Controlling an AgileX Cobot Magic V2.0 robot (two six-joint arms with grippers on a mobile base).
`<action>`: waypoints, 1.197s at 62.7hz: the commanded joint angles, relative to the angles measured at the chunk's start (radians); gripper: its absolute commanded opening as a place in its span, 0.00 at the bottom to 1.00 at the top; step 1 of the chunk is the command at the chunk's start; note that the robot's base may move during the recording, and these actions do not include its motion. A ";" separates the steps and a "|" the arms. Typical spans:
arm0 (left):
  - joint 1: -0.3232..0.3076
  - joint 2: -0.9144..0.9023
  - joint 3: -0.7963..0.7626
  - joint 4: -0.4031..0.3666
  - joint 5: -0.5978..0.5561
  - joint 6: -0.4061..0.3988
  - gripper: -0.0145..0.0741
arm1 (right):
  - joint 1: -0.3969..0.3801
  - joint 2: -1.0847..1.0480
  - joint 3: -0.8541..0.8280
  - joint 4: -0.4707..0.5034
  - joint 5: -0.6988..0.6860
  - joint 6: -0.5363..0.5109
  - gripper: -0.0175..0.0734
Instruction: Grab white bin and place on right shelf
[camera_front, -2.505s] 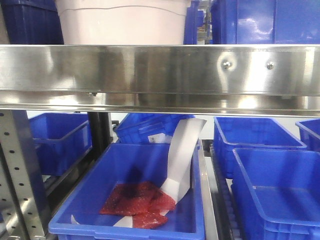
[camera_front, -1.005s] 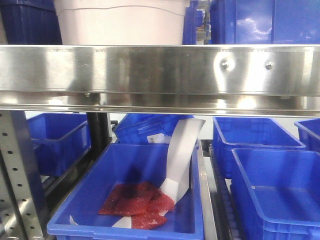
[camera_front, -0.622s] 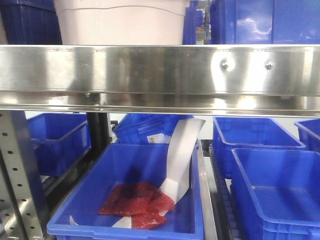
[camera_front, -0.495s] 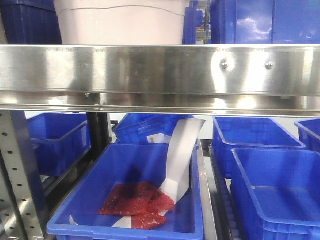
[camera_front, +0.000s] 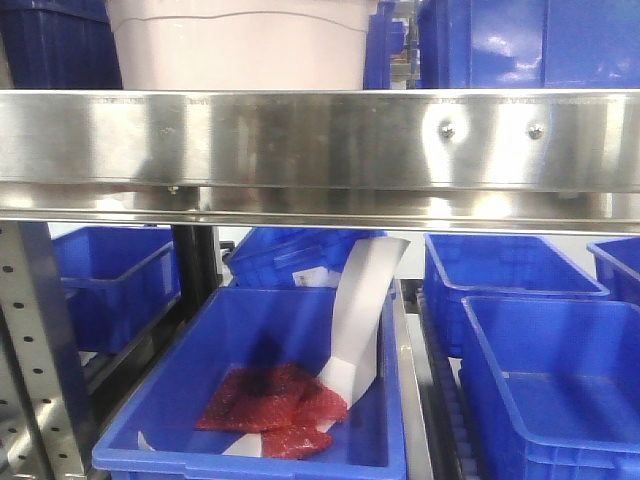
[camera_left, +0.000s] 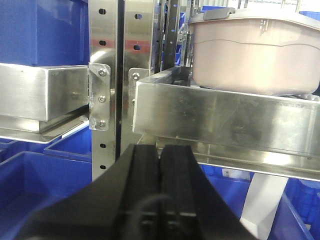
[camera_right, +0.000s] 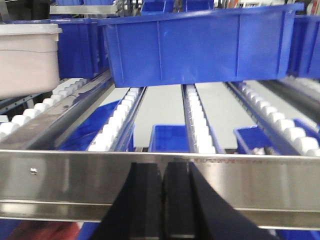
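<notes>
The large off-white, faintly pink plastic bin (camera_front: 240, 45) with its translucent white lid (camera_left: 250, 12) sits on the shiny stainless-steel shelf (camera_front: 320, 140), just behind the shelf's broad flat front rail, toward the left end in the front view. Two screws (camera_front: 447, 130) mark the rail to the right. A dark blue bin (camera_front: 60, 45) stands just left of the white one, and a large blue plastic bin (camera_front: 530, 45) stands to its right on the same level.

The left pincer (camera_left: 161, 165) hangs below and in front of the shelf corner, its black fingers pressed together with nothing between them. Perforated steel uprights (camera_left: 102, 75) rise just beyond it. The right pincer (camera_right: 165, 185) is likewise closed and empty, level with the front rail; past it white roller tracks (camera_right: 197, 117) run back under the blue bin.

Below the shelf, an open blue bin (camera_front: 260, 390) holds red crinkled packets (camera_front: 270, 400) and a white paper strip (camera_front: 360, 310) leaning against its right wall. More open blue bins (camera_front: 540, 380) lie to the right.
</notes>
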 joint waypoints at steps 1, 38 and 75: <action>0.000 -0.013 0.020 -0.006 -0.091 0.003 0.03 | -0.004 -0.037 0.022 -0.019 -0.144 -0.023 0.27; 0.000 -0.013 0.020 -0.006 -0.091 0.003 0.03 | -0.004 -0.241 0.345 0.046 -0.267 -0.023 0.27; 0.000 -0.013 0.020 -0.006 -0.091 0.003 0.03 | -0.004 -0.241 0.345 0.031 -0.267 -0.023 0.27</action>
